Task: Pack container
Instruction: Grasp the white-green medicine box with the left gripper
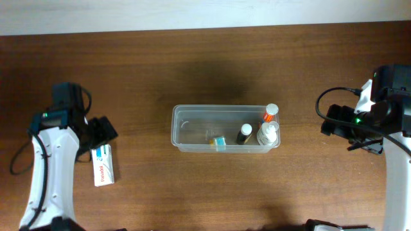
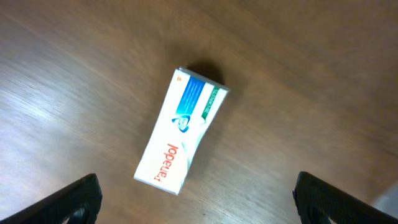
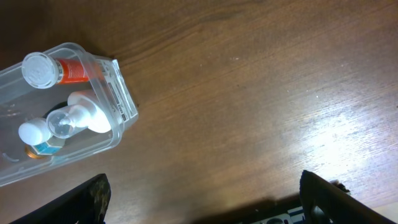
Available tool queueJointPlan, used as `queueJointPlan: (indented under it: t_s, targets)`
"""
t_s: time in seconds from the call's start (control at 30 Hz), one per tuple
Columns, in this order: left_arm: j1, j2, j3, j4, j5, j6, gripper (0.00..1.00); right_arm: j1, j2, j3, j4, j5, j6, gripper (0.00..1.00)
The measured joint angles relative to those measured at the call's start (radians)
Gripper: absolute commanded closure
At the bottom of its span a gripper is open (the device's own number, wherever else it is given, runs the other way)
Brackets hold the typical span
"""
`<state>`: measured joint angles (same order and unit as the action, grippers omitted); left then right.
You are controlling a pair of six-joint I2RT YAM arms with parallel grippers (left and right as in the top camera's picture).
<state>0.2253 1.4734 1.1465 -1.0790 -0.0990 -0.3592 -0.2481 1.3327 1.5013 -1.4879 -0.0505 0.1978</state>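
The container (image 1: pixel 192 130) is set at the middle of the bench (image 1: pixel 192 64), well apart from both arms. Small bottles (image 1: pixel 268 133) are gathered in its right half. A Panadol box (image 2: pixel 181 131) is laid flat below the left end effector (image 2: pixel 199 202), which is spread wide and empty. The right end effector (image 3: pixel 205 199) is likewise released, over bare wood. The bench is of dark brown grained wood, and a pale strip (image 1: pixel 192 13) is seen along its far edge.
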Motion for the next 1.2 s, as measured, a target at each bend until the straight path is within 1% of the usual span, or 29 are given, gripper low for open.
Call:
queueJointPlan:
  t_s: [0.13, 0.27, 0.4, 0.53, 0.7, 0.83, 1.07, 1.1, 1.13, 1.2]
  targets:
    - [0.025, 0.037, -0.127, 0.082, 0.038, 0.014, 0.01, 0.0, 0.0, 0.0, 0.0, 0.0, 0.0, 0.11]
    - [0.025, 0.102, -0.185, 0.141, 0.056, 0.023, 0.01, 0.0, 0.0, 0.0, 0.0, 0.0, -0.001, 0.11]
    - [0.025, 0.179, -0.19, 0.178, 0.063, 0.024, 0.01, 0.0, 0.0, 0.0, 0.0, 0.0, 0.0, 0.11]
    - [0.025, 0.22, -0.19, 0.199, 0.05, 0.026, 0.01, 0.0, 0.0, 0.0, 0.0, 0.0, -0.001, 0.11]
    - [0.025, 0.235, -0.189, 0.206, 0.022, 0.027, 0.01, 0.0, 0.0, 0.0, 0.0, 0.0, 0.0, 0.11]
    - [0.026, 0.257, -0.19, 0.212, 0.042, 0.027, 0.01, 0.0, 0.0, 0.0, 0.0, 0.0, 0.0, 0.11]
    - [0.026, 0.264, -0.19, 0.213, 0.032, 0.027, 0.01, 0.0, 0.0, 0.0, 0.0, 0.0, 0.0, 0.11]
    - [0.026, 0.264, -0.19, 0.213, 0.031, 0.027, 0.03, 0.0, 0.0, 0.0, 0.0, 0.0, -0.001, 0.11]
    - [0.026, 0.264, -0.19, 0.213, 0.031, 0.027, 0.08, 0.0, 0.0, 0.0, 0.0, 0.0, -0.001, 0.11]
    - [0.026, 0.264, -0.19, 0.213, 0.031, 0.027, 0.28, 0.0, 0.0, 0.0, 0.0, 0.0, -0.001, 0.11]
